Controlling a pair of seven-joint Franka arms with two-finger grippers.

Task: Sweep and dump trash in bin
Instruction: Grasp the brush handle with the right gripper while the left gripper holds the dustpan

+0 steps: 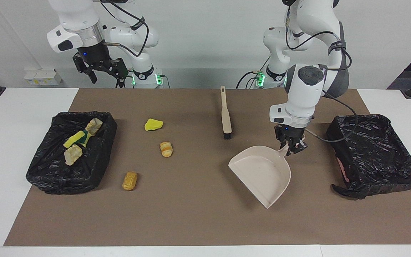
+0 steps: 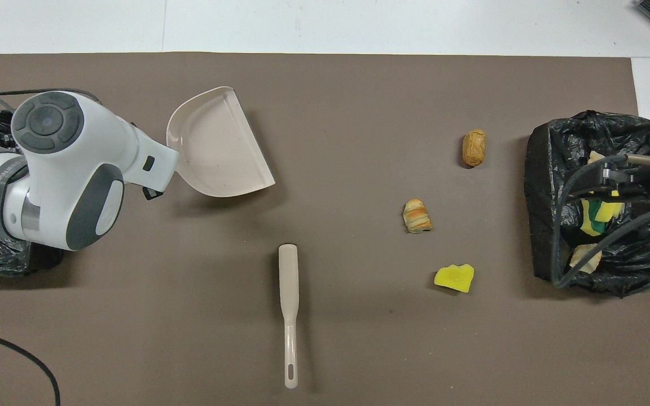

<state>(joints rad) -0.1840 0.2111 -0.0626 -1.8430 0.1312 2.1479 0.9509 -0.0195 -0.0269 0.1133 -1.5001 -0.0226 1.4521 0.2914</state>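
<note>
The left gripper's (image 1: 292,147) fingers are pinched tight on the handle of the beige dustpan (image 1: 262,171), carried over the brown mat (image 1: 198,221) that covers the bench, just beside the empty black-lined bin (image 1: 373,153) at the left arm's end. Seen from the facing camera, the pan's open mouth points toward about eight o'clock and its handle toward two o'clock; whether its lower lip touches the mat or hangs just above it I cannot tell. Nothing lies in the pan.

The right gripper (image 1: 100,69) waits in the air with its fingers spread wide and empty; in the overhead view it covers part of the other black-lined bin (image 1: 70,157) at the right arm's end.

The trash is split. In that bin lie two pale bread-like chunks (image 1: 94,125) and a yellow-green sponge piece (image 1: 75,139) between them. On the mat, apart from each other, lie a yellow sponge piece (image 1: 153,125), a striped bread-like chunk (image 1: 166,149) at about five o'clock from it in the facing view, and a tan-orange chunk (image 1: 130,180) farther from the robots, near the bin's corner.

The beige brush (image 1: 226,114) lies flat on the mat, its handle toward the robots, at about eleven o'clock from the dustpan.
</note>
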